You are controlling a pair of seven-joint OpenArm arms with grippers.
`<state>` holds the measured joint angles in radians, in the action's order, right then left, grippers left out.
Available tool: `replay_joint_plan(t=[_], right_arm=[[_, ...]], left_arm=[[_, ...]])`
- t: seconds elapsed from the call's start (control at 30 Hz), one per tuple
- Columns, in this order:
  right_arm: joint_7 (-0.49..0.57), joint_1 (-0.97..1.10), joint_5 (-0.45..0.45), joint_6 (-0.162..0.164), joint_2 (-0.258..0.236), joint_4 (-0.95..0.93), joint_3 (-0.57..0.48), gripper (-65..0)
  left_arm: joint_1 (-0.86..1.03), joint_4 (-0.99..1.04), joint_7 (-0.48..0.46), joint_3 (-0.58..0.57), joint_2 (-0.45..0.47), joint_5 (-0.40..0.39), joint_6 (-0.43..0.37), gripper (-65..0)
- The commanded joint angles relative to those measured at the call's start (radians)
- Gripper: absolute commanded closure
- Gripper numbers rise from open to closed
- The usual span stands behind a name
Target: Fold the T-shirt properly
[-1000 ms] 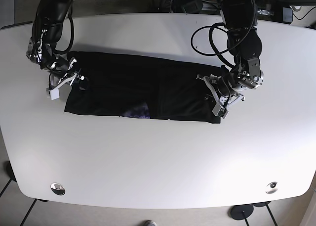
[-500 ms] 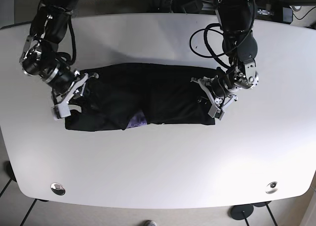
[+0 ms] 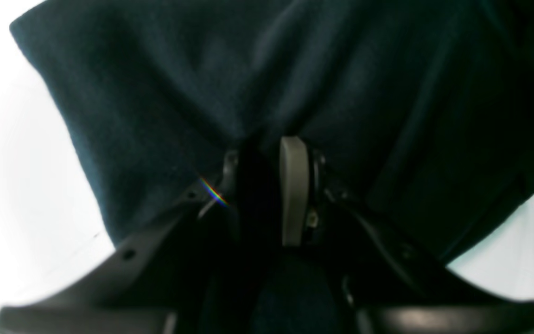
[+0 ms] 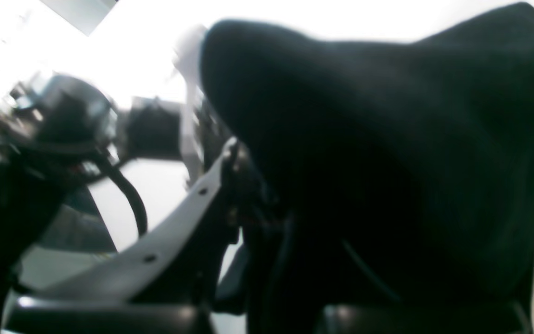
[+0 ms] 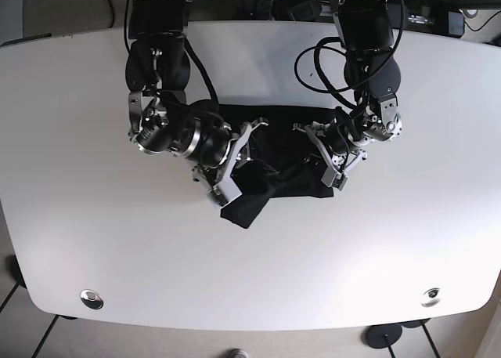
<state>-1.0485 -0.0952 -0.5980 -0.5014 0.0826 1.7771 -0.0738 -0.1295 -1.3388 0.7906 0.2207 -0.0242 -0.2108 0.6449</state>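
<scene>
Black T-shirt [image 5: 278, 174], no print showing; dark navy-black close up in the left wrist view [image 3: 295, 79], flat black in the right wrist view [image 4: 387, 162]. White table [image 5: 250, 272], glossy, with 2 silver round fittings [image 5: 91, 298] near the front corners. Both arms black with silver-grey joints. Left gripper [image 5: 333, 156] black and light grey; 1 grey pad [image 3: 293, 185] against the dark cloth. Right gripper [image 5: 227, 166] black with pale grey fingers. Black cables [image 5: 325, 60] looping over the white top.
</scene>
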Motion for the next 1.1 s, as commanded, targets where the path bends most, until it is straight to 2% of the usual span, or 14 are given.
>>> replay_joint_plan(t=[0.03,0.27,0.4,0.53,0.6,0.7,0.73,0.83,0.9,0.97,1.1], right_arm=[[0.101,-0.044,-0.001,-0.009,0.003,-0.081,-0.051,-1.9],[0.290,-0.133,0.003,-0.009,-0.002,-0.402,-0.099,-1.9],[0.304,-0.145,0.005,-0.009,-0.004,-0.454,-0.103,-3.0],[0.304,-0.142,0.005,-0.009,-0.004,-0.455,-0.103,-16.0],[0.304,-0.142,0.005,-0.009,-0.004,-0.451,-0.105,-19.5],[0.304,-0.145,0.006,-0.006,0.003,-0.455,-0.106,-23.5],[0.304,-0.145,0.006,0.007,0.004,-0.455,-0.114,-25.4],[0.304,-0.169,0.002,0.129,0.021,-0.449,-0.228,-35.8],[0.305,-0.174,0.000,0.183,0.035,-0.449,-0.272,-41.9],[0.305,-0.176,0.000,0.211,0.059,-0.437,-0.304,-45.5],[0.305,-0.176,-0.001,0.215,0.067,-0.362,-0.349,-46.0]], left_arm=[[0.000,0.000,0.045,-0.002,-0.001,0.027,0.000,-10.1],[-0.002,-0.003,0.045,-0.002,-0.001,0.024,0.000,-10.1],[-0.003,-0.034,0.048,-0.001,-0.003,0.023,0.003,-10.1],[0.014,-0.282,0.053,0.001,-0.004,0.023,0.005,-9.9],[0.054,-0.387,0.053,0.006,0.004,0.023,0.005,-9.9],[0.120,-0.522,0.053,0.093,0.022,0.023,0.006,-9.9],[0.136,-0.546,0.053,0.124,0.022,0.023,0.006,-9.9],[0.184,-0.563,0.053,0.242,0.051,0.023,0.008,-9.9],[0.193,-0.562,0.053,0.305,0.071,0.024,0.008,-9.9],[0.212,-0.562,0.051,0.349,0.077,0.024,0.008,-9.9],[0.213,-0.560,0.051,0.398,0.116,0.024,0.010,-9.9]])
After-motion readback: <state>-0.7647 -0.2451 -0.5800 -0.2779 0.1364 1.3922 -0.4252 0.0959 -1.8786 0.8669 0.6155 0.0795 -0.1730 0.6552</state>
